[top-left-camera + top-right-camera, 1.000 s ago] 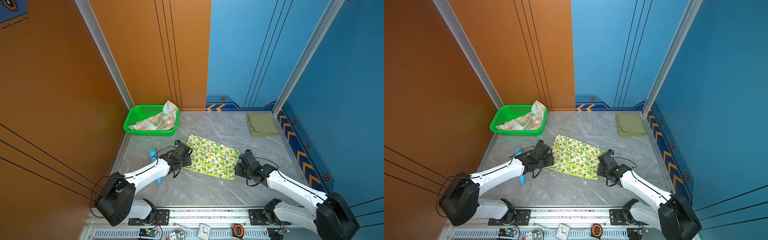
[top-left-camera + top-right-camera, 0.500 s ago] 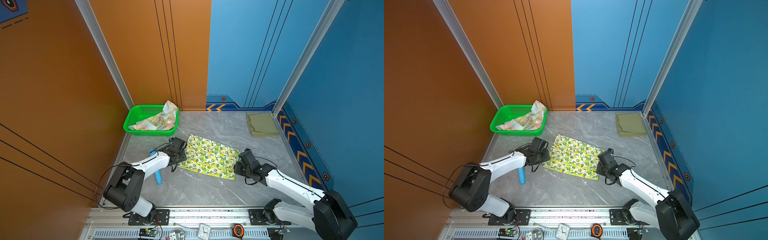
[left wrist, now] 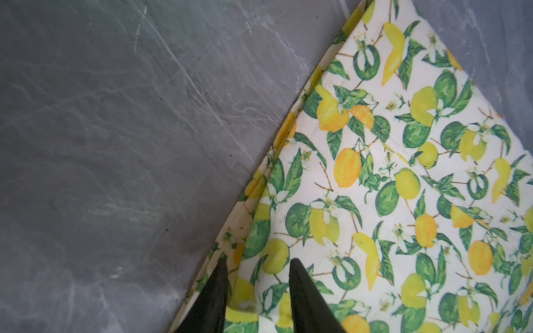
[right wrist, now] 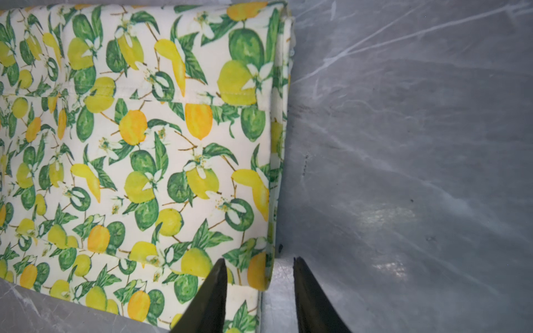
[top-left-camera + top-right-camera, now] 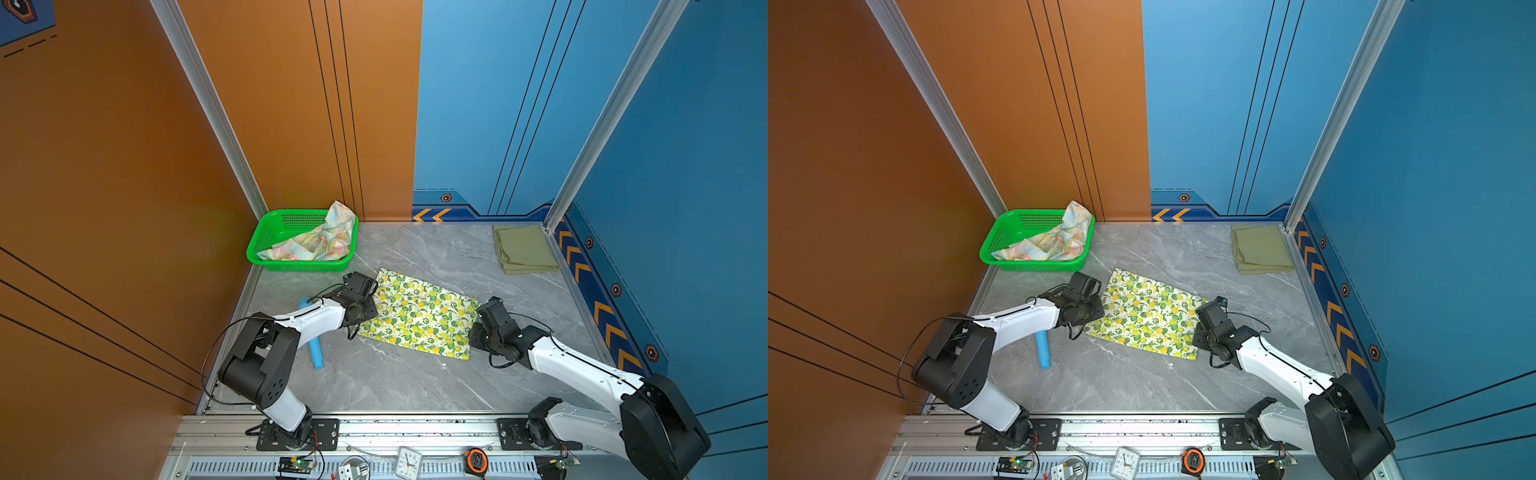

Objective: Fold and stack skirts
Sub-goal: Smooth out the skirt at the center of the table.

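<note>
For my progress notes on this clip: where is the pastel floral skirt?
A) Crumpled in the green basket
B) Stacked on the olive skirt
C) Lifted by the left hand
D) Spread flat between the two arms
A: the pastel floral skirt lies crumpled inside the green basket. The lemon skirt is the one lying flat between the arms, and the olive skirt sits folded alone in the far corner.

Both wrist views cut off the lemon skirt [image 3: 403,173].
</note>
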You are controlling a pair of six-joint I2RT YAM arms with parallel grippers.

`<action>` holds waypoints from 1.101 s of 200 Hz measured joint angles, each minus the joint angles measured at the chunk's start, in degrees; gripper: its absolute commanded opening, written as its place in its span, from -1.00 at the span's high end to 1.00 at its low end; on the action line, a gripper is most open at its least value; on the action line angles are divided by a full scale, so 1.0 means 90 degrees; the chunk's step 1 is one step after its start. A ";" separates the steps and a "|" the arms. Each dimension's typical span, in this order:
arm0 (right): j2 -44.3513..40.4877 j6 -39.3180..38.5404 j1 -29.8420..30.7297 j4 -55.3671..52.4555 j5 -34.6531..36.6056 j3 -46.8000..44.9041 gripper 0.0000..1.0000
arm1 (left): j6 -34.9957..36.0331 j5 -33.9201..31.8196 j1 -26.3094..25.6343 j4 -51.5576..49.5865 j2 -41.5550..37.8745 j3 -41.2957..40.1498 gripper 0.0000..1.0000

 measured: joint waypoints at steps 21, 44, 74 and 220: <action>0.0104 0.0002 -0.0002 0.0066 -0.0070 0.0000 0.26 | -0.0007 0.0039 0.0000 0.0044 0.0066 0.0019 0.65; 0.0233 0.0027 -0.0002 0.0155 -0.0141 0.0000 0.34 | 0.0039 0.0063 0.0000 0.0053 0.0078 0.0029 0.83; 0.0452 0.0100 -0.0007 0.0347 -0.0262 0.0000 0.55 | 0.0034 0.0085 -0.0005 0.0090 0.0078 0.0032 1.00; -0.0070 0.0194 -0.0175 0.0124 -0.0316 0.0833 1.00 | 0.0359 0.0158 0.0245 -0.0338 -0.0121 0.1163 1.00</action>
